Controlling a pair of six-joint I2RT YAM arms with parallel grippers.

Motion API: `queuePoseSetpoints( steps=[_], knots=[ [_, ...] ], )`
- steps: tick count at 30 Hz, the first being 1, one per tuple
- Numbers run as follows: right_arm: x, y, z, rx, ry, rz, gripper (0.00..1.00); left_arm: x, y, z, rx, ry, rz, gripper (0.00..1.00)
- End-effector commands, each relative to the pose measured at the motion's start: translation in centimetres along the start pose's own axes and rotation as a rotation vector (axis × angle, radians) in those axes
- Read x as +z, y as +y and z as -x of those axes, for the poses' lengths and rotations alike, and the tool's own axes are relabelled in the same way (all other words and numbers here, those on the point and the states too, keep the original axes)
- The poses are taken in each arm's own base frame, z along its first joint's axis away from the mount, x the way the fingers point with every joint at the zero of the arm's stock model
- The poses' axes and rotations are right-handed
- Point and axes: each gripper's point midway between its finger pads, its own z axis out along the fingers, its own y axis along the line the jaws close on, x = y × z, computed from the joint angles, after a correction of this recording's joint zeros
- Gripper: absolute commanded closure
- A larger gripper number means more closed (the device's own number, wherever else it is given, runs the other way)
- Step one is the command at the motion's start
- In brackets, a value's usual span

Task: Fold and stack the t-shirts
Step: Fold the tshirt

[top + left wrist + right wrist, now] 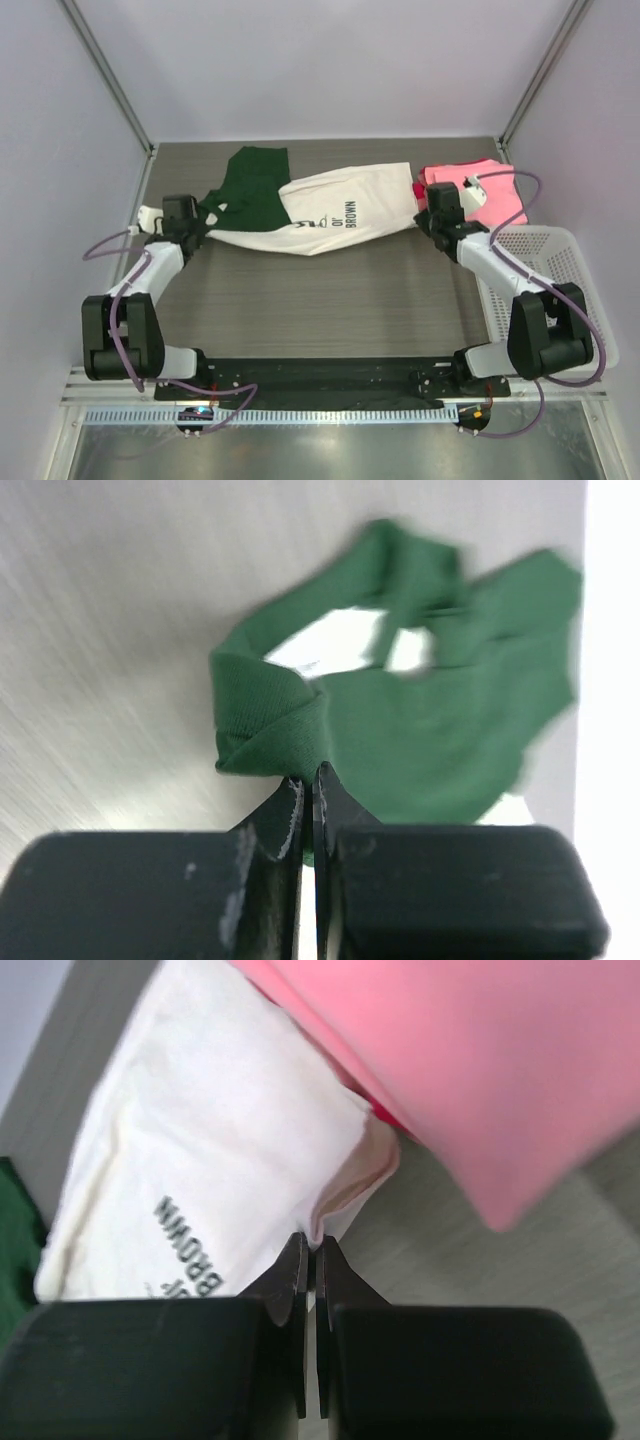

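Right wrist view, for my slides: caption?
Right pincer shut on an edge of the cream t-shirt, pink folded shirt alongside.

The near half of the table (pixel 320 300) is bare wood between the two arms, so there's wide room to pass there. Across the far half the cream shirt (pixel 340 215) stretches side to side, pinched at its ends by the left gripper (pixel 203 230) and the right gripper (pixel 428 218), barring the way to the back wall (pixel 320 70). Only a thin strip of wood shows behind its middle. Far right, the pink stack (pixel 485 185) sits just beside the shirt's end. The basket (pixel 590 300) crowds the right arm, and the left wall (pixel 50 200) and right wall (pixel 610 130) close both flanks
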Motion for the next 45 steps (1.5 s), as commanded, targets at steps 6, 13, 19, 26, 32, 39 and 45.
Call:
queuePoseSetpoints(
  steps=[6,13,19,26,32,39,45],
  knots=[
    [-5.5,12.7,11.9,0.014,-0.135,0.226,0.99,-10.2,-13.5,9.4,0.018,-0.101,-0.211,1.0],
    [-17.1,15.2,18.2,0.011,-0.263,0.434,0.99,-24.6,-17.1,15.7,0.073,-0.239,-0.414,1.0],
    [-24.7,14.9,22.2,0.034,-0.389,0.529,0.99,-31.4,-17.9,18.7,0.056,-0.315,-0.496,1.0],
    [-23.0,16.0,22.9,0.001,-0.391,0.481,0.99,-27.9,-20.4,18.9,0.063,-0.268,-0.446,1.0],
    [-15.1,19.6,20.4,-0.039,-0.179,0.458,0.99,-20.7,-24.5,16.7,0.055,-0.126,-0.436,1.0],
    [-13.8,24.8,25.0,0.009,-0.123,0.621,0.99,-21.6,-31.9,19.1,0.002,-0.093,-0.591,1.0],
    [-12.5,26.4,28.7,0.076,-0.108,0.699,0.99,-22.4,-36.5,21.1,-0.177,-0.021,-0.829,1.0]
  ],
)
